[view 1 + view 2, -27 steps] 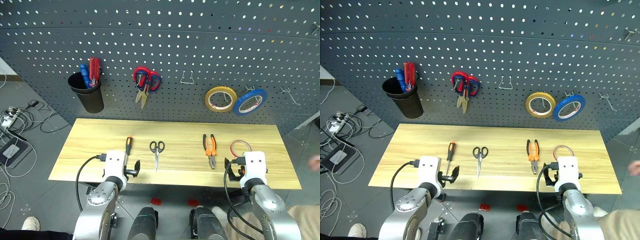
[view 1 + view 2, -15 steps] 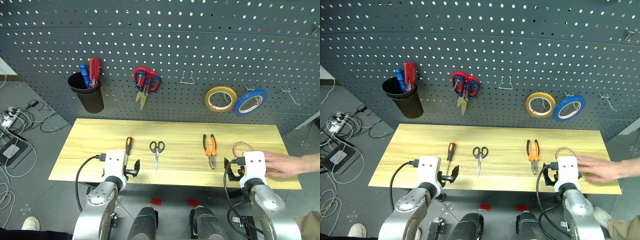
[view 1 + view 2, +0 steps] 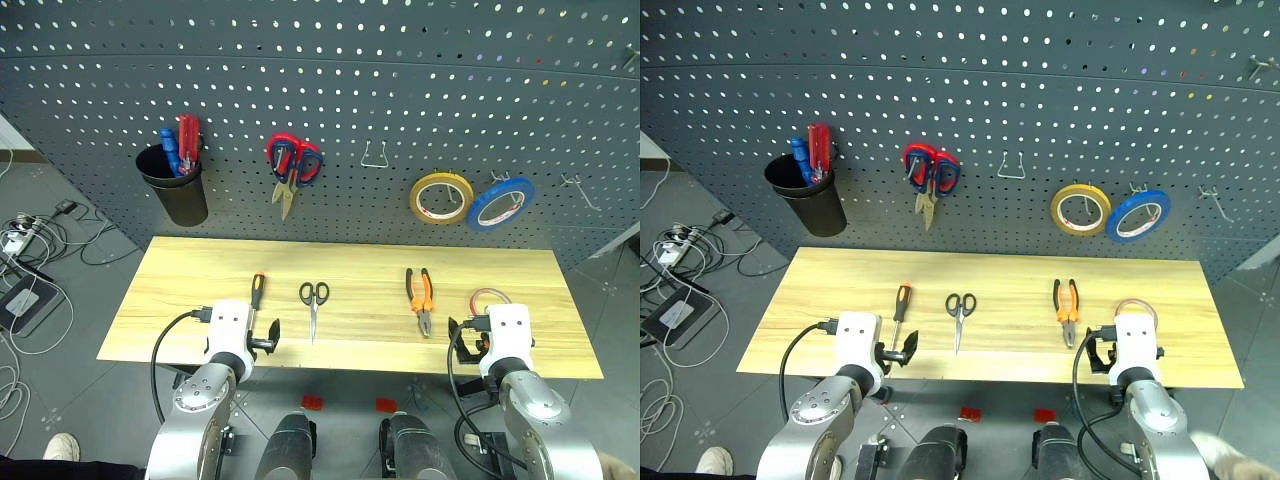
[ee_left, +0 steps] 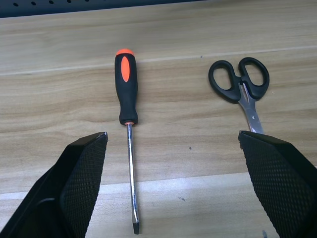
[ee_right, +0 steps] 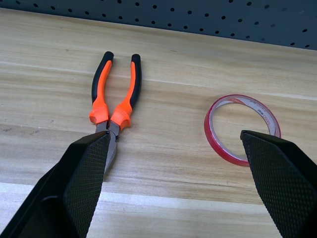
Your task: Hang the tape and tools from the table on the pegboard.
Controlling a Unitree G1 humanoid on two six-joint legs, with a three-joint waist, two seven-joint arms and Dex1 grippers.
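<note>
Left gripper [image 4: 168, 163] spread wide, empty, over table [image 3: 360, 265]; screwdriver [image 4: 127, 124] and scissors [image 4: 243, 89] lie just ahead. Right gripper [image 5: 173, 168] equally wide, empty; pliers [image 5: 113, 106] and tape [image 5: 241, 128] just ahead between its fingers.

You have bright, even light and soft, faint shadows — no harsh glare. The pegboard [image 3: 330, 90] bows along the top edge, a wide-lens curve. Wrist views are sharp on the table [image 4: 198, 29] — near fingers [image 4: 74, 193] slightly soft.
</note>
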